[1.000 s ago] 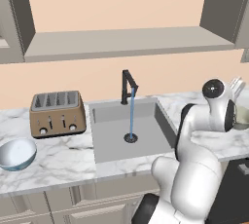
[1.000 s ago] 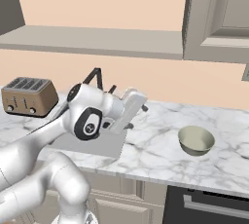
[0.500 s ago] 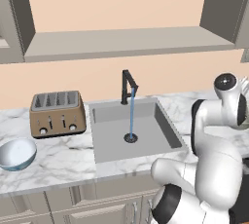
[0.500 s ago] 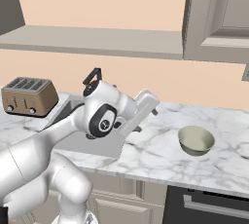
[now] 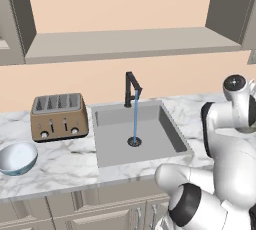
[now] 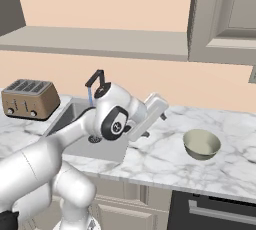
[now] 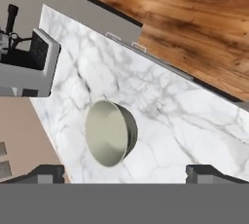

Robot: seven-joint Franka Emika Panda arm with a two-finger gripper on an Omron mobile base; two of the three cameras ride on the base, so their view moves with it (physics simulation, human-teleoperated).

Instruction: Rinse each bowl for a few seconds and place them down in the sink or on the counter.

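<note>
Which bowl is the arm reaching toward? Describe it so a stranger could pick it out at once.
Start at the sink with the running faucet and follow the marble counter to its right, past the arm. The olive-beige bowl sits upright there, alone. It is dull and earthy; the other bowl, beside the toaster, is glossy light blue.

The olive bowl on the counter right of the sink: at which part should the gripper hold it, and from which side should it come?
Probably best by the rim, from above. The olive bowl stands upright and alone on the counter, its mouth open upward, so one finger can go inside and one outside the thin wall. The open gripper seems wide enough only for the rim, not for the whole bowl.
</note>
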